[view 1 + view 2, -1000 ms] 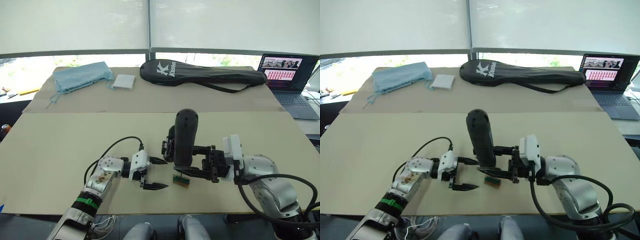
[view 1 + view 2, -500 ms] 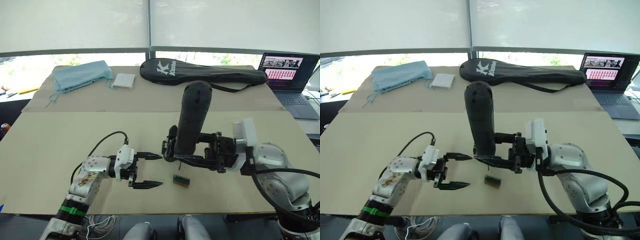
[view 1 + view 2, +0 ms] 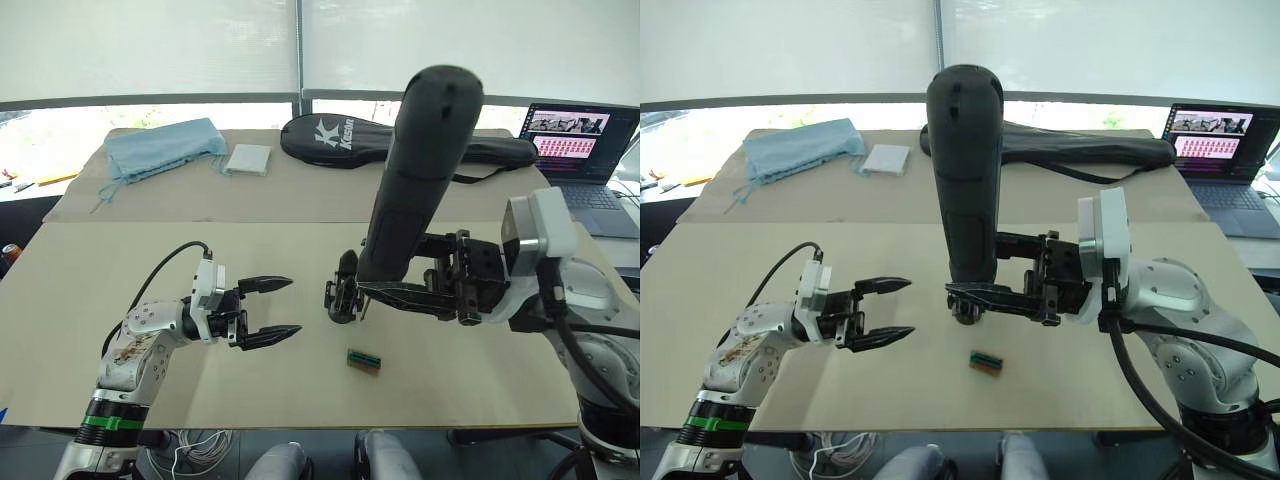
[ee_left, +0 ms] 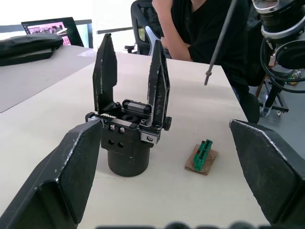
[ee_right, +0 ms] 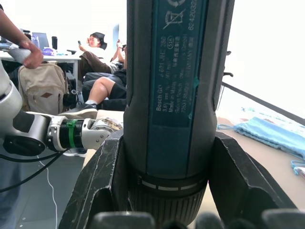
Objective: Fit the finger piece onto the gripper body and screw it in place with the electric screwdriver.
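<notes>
Black and chunky, the gripper body (image 4: pixel 127 143) stands upright on the beige worktop (image 3: pixel 120 270), two pointed fingers rising from its top. From the head camera it sits near the middle of the worktop (image 3: pixel 341 292), partly behind the screwdriver.

Dark grey, the screwdriver (image 3: pixel 415 175) is held nearly upright with its rounded end up, clamped low on its barrel by the right tool (image 3: pixel 400 292), whose black fingers (image 5: pixel 240 183) press against both sides of the barrel. Its thin metal bit (image 4: pixel 220 40) hangs in the air beside the body, clear of the worktop.

A small green block (image 3: pixel 362 360) lies flat on the worktop just in front of the body, apart from it.

The left tool (image 3: pixel 270 307) hovers to the left of the body, fingers spread and holding nothing, pointing toward it.

Further back lie a black racket bag (image 3: pixel 340 140), a white pad (image 3: pixel 247 160) and a blue cloth (image 3: pixel 160 148); a laptop (image 3: pixel 575 140) stands at the far right. A seated person (image 4: pixel 200 28) shows beyond the worktop in the left wrist view.
</notes>
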Controlling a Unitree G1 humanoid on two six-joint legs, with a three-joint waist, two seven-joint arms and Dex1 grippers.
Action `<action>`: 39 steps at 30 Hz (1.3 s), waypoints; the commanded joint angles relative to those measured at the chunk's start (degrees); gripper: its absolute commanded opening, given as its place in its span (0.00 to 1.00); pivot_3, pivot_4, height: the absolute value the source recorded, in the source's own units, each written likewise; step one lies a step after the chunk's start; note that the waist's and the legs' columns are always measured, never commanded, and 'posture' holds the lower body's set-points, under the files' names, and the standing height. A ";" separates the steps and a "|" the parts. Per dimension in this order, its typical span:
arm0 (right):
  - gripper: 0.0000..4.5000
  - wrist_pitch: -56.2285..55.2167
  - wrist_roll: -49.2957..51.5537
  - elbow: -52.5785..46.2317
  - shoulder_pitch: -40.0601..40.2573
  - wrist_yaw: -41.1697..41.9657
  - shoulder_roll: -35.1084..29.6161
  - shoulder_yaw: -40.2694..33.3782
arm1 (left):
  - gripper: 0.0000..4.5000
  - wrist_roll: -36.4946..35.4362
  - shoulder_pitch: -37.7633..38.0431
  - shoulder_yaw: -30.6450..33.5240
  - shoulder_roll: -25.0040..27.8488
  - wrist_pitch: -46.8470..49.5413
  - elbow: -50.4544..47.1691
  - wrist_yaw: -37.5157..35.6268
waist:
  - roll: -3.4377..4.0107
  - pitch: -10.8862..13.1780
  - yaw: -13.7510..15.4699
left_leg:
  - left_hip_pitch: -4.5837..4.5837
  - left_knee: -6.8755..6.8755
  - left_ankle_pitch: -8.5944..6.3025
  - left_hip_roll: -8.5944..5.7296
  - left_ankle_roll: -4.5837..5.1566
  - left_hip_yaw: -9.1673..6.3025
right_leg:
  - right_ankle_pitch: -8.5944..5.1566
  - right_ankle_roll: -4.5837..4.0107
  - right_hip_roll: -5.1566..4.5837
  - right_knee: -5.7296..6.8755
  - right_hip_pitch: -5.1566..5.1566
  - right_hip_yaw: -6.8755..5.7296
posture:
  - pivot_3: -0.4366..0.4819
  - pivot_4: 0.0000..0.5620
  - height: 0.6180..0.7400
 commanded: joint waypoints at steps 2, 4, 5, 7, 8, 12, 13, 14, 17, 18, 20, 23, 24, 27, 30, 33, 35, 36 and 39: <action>0.43 -0.14 2.54 -2.17 -1.62 -1.05 -0.67 -3.18 | 0.99 5.73 -1.79 -0.99 -1.49 -2.81 2.52 4.61 | 0.00 0.00 0.07 | 0.00 0.01 0.00 0.00 0.00 0.00 | 0.00 0.00 0.00 -0.01 0.02 0.00 | 0.48 0.27 1.00; 0.43 0.12 2.65 -2.21 -1.77 -1.14 -0.73 -3.21 | 0.99 9.35 -2.95 -2.81 -3.70 -6.17 5.44 6.55 | 0.00 0.01 0.06 | -0.02 0.00 0.00 -0.01 0.00 0.00 | 0.00 0.00 -0.01 0.00 -0.01 0.02 | 0.48 0.27 1.00; 0.43 0.25 2.71 -2.25 -1.85 -1.20 -0.74 -3.22 | 0.99 11.43 -3.64 -3.82 -4.87 -7.70 7.09 7.88 | 0.00 0.01 0.24 | -0.03 0.00 0.00 -0.01 0.00 0.00 | 0.00 0.00 -0.01 0.00 -0.01 0.01 | 0.48 0.27 1.00; 0.43 0.44 2.75 -2.28 -2.01 -1.24 -0.85 -3.24 | 0.99 15.64 -4.88 -6.49 -6.65 -9.50 10.34 9.75 | -0.02 0.02 0.57 | -0.06 0.04 0.00 -0.02 0.00 0.00 | 0.00 0.00 -0.03 -0.03 -0.01 -0.03 | 0.48 0.27 1.00; 0.43 0.46 2.74 -2.29 -2.01 -1.22 -0.92 -3.24 | 0.99 15.93 -5.11 -7.03 -7.28 -9.23 10.92 9.81 | -0.02 0.02 0.61 | -0.06 0.04 0.00 -0.02 0.00 0.00 | 0.01 0.00 -0.03 -0.03 0.00 -0.02 | 0.48 0.27 1.00; 0.43 0.44 2.62 -2.03 -2.04 -0.96 -1.30 -3.41 | 0.99 18.62 -6.19 -10.10 -9.64 -10.24 13.28 10.49 | -0.05 0.04 0.53 | -0.13 0.04 0.00 -0.01 0.01 0.00 | 0.01 0.01 -0.02 -0.02 -0.08 -0.01 | 0.48 0.27 1.00; 0.43 0.41 2.59 -1.99 -1.99 -0.94 -1.33 -3.45 | 0.99 19.27 -6.42 -10.62 -10.27 -10.73 13.89 10.97 | -0.05 0.03 0.57 | -0.13 0.04 0.00 0.00 0.00 0.00 | 0.01 0.00 -0.03 -0.01 -0.08 -0.01 | 0.48 0.27 1.00; 0.43 0.40 2.48 -1.97 -1.93 -0.85 -1.41 -3.46 | 0.99 19.85 -6.68 -11.30 -10.98 -10.64 14.47 11.38 | -0.05 0.04 0.60 | -0.13 0.04 0.00 0.00 0.00 0.00 | 0.01 0.00 -0.02 -0.01 -0.08 -0.01 | 0.48 0.27 1.00; 0.43 0.36 2.24 -1.85 -1.87 -0.74 -1.52 -3.56 | 0.99 21.32 -7.43 -12.65 -12.83 -11.16 15.77 12.47 | -0.05 0.04 0.60 | -0.13 0.05 0.00 -0.01 0.01 0.00 | 0.01 0.00 -0.03 -0.01 -0.07 0.01 | 0.48 0.27 1.00; 0.43 0.35 2.16 -1.83 -1.86 -0.75 -1.57 -3.56 | 0.99 21.98 -7.81 -13.18 -13.64 -10.90 16.21 13.23 | -0.06 0.04 0.61 | -0.13 0.04 0.00 -0.01 0.01 0.00 | 0.01 0.00 -0.03 -0.01 -0.07 0.01 | 0.48 0.27 1.00; 0.43 0.35 2.05 -1.79 -1.88 -0.75 -1.64 -3.54 | 0.99 22.63 -8.25 -13.75 -14.75 -10.25 16.67 13.97 | -0.06 0.04 0.67 | -0.14 0.05 0.00 -0.01 0.01 0.00 | 0.01 0.01 -0.03 -0.01 -0.07 0.00 | 0.48 0.27 1.00; 0.43 0.24 1.75 -1.82 -1.70 -0.84 -1.61 -3.38 | 0.99 24.17 -9.26 -14.91 -16.16 -9.87 17.42 15.16 | -0.06 0.04 0.72 | -0.16 0.07 0.00 -0.01 0.01 0.00 | 0.01 0.01 -0.04 -0.01 -0.07 0.00 | 0.48 0.27 1.00; 0.43 0.18 1.67 -1.86 -1.57 -0.84 -1.59 -3.37 | 0.99 24.48 -9.52 -15.08 -16.52 -9.75 17.60 15.42 | -0.06 0.04 0.74 | -0.16 0.07 0.00 -0.01 0.01 0.00 | 0.01 0.01 -0.04 -0.01 -0.07 0.00 | 0.48 0.27 1.00; 0.43 0.00 1.38 -2.10 -1.00 -0.84 -1.53 -3.36 | 0.99 25.00 -10.05 -15.38 -17.16 -9.25 17.84 15.99 | -0.07 0.04 0.71 | -0.16 0.07 0.00 0.00 0.01 0.00 | 0.01 0.01 -0.03 -0.01 -0.07 0.00 | 0.48 0.27 1.00; 0.43 -0.15 1.21 -2.40 -0.39 -0.98 -1.48 -3.53 | 0.99 25.40 -10.27 -15.89 -17.06 -8.99 17.92 15.72 | -0.07 0.04 0.72 | -0.16 0.06 0.00 0.00 0.01 0.00 | 0.01 0.01 -0.03 0.00 -0.07 0.00 | 0.48 0.27 1.00; 0.43 -0.34 1.18 -2.85 0.49 -0.89 -1.58 -3.92 | 0.88 25.97 -10.16 -16.12 -16.35 -8.67 18.05 15.59 | -0.06 0.04 0.75 | -0.16 0.07 0.01 0.00 0.01 0.00 | 0.01 0.01 -0.03 0.00 -0.07 0.00 | 0.48 0.27 1.00; 0.43 -0.40 1.17 -3.05 0.86 -0.89 -1.59 -4.13 | 0.72 26.20 -10.13 -15.66 -15.79 -8.48 18.28 15.80 | -0.06 0.04 0.74 | -0.16 0.07 0.00 0.00 0.01 0.00 | 0.01 0.01 -0.03 0.01 -0.08 0.00 | 0.48 0.27 1.00; 0.43 -0.43 1.20 -3.16 1.08 -0.89 -1.61 -4.28 | 0.61 26.26 -10.11 -15.44 -15.39 -8.52 18.44 15.83 | -0.06 0.04 0.74 | -0.16 0.06 0.01 0.00 0.01 0.00 | 0.01 0.01 -0.03 0.01 -0.08 0.00 | 0.48 0.27 1.00; 0.43 -0.56 1.23 -3.43 1.70 -0.75 -1.69 -4.64 | 0.51 25.89 -10.15 -14.93 -14.37 -8.92 19.40 15.09 | -0.06 0.04 0.61 | -0.16 0.07 0.01 0.00 0.01 0.00 | 0.01 0.01 -0.03 0.00 -0.08 0.01 | 0.48 0.27 1.00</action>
